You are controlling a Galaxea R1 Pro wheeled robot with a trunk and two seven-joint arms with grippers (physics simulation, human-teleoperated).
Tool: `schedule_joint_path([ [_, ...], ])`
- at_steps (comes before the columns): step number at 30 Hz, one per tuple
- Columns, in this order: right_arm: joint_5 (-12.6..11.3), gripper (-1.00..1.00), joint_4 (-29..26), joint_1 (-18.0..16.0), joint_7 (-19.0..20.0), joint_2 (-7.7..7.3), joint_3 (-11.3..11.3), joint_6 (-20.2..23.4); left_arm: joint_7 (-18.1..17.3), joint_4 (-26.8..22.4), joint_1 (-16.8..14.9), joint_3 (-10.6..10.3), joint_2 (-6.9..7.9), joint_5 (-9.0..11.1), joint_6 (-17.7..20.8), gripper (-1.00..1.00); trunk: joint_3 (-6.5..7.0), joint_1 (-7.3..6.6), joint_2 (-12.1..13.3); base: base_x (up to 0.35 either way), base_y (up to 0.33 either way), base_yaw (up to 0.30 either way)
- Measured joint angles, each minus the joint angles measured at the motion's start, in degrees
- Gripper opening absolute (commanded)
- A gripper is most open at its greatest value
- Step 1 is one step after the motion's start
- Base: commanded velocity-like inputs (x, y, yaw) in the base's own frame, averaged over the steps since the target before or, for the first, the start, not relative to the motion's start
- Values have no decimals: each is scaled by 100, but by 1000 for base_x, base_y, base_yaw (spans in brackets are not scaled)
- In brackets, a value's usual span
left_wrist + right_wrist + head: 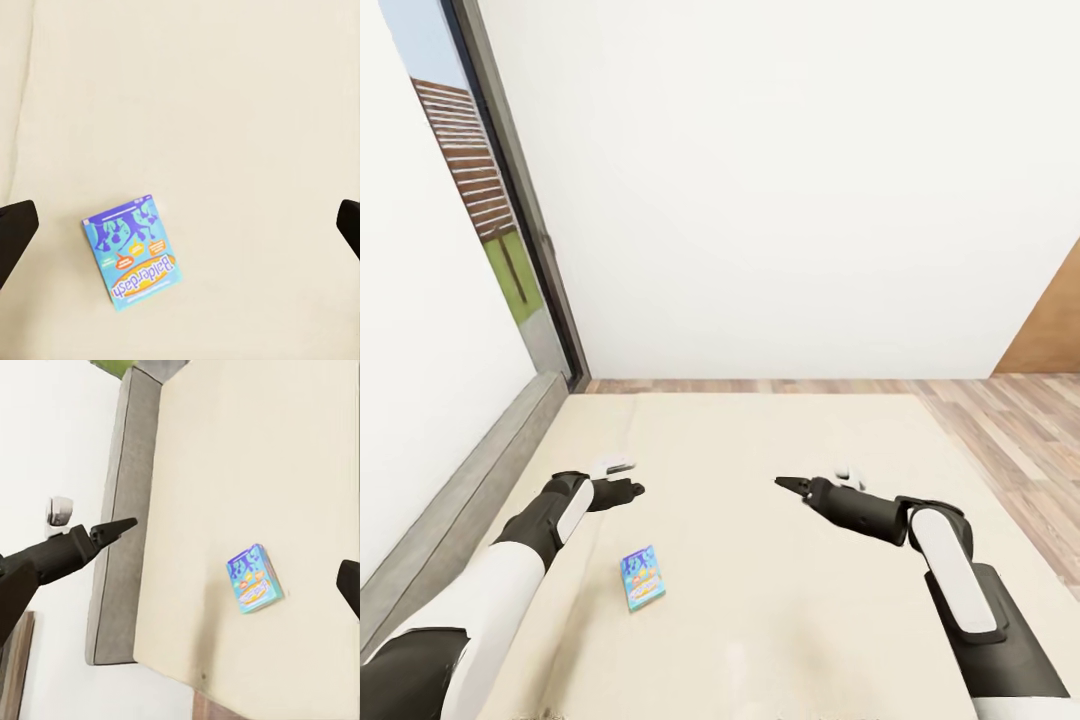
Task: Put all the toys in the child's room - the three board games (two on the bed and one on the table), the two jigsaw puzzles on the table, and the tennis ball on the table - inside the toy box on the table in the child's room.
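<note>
Both arms reach forward over the bed [780, 620], whose plain beige mattress stops just short of the far white wall; its grey frame [470, 480] lines the left side beside the tall window [480, 200].

Left gripper [622, 490]: hovers above the mattress, touching nothing. In the left wrist view its dark fingers [15, 232] stand at opposite picture edges, so the jaws are spread wide and empty.

Board game [642, 578]: a small flat box, blue and cyan, lying flat on the mattress, just nearer than the left gripper and slightly to its right. The lid carries the title "Balderdash" in blue on an orange band [144, 279]; the smaller print is too fine to read. From the left wrist camera the box [130, 251] lies between the two fingers, closer to one of them and clear of both.

Right gripper [792, 486]: points left over the mattress, well to the right of the box [255, 578]. Its jaws are wide apart and hold nothing.
</note>
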Motion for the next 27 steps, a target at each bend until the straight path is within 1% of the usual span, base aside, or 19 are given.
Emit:
schedule_joint_path([
  [1, -4, 100, 7, -3, 0, 0, -77, 20, -1, 0, 1, 0, -3, 0, 0, 100, -9, 0, 0, 0, 0, 0],
  [2, -6, 100, 23, -9, 0, 1, -222, 46, -2, 0, 0, 1, -7, 1, 0, 100, -19, 0, 0, 0, 0, 0],
  [5, -24, 100, 46, -31, 0, 5, -404, 46, -3, 0, 3, 1, -14, 1, -1, 100, -47, 0, 0, 0, 0, 0],
  [8, -94, 100, 45, -64, 4, 21, -468, 46, -3, 0, 3, 1, -10, 1, -1, 100, -76, 0, 0, 0, 0, 0],
  [9, -189, 100, 44, -80, 5, 38, -491, 46, -3, 0, 1, 1, -7, 1, 1, 100, -85, 0, 0, 0, 0, 0],
  [11, -307, 100, 44, -92, 6, 51, -502, 46, -3, 0, 1, 4, -5, 1, 2, 100, -104, 0, 0, 0, 0, 0],
  [12, -436, 100, 44, -96, 5, 61, -505, 46, -3, 0, 0, 6, -5, 2, 2, 100, -113, 0, 0, 0, 0, 0],
  [14, -594, 100, 33, -90, 10, 65, -509, 46, -3, 0, 0, 8, -7, 2, 2, 100, -132, 0, 0, 0, 0, 0],
  [17, -696, 100, 13, -67, 22, 68, -522, 46, 2, 0, 4, 9, -16, -3, 1, 100, -161, 0, 0, 0, 0, 0],
  [24, -759, 100, -14, -23, 49, 66, -505, 46, 6, 0, 2, 23, -9, -5, -1, 100, -227, 0, 0, 0, 0, 0],
  [27, -739, 100, -7, -28, 64, 73, -485, 46, 10, 0, 3, 27, -15, -6, -1, 100, -255, 0, 0, 0, 0, 0],
])
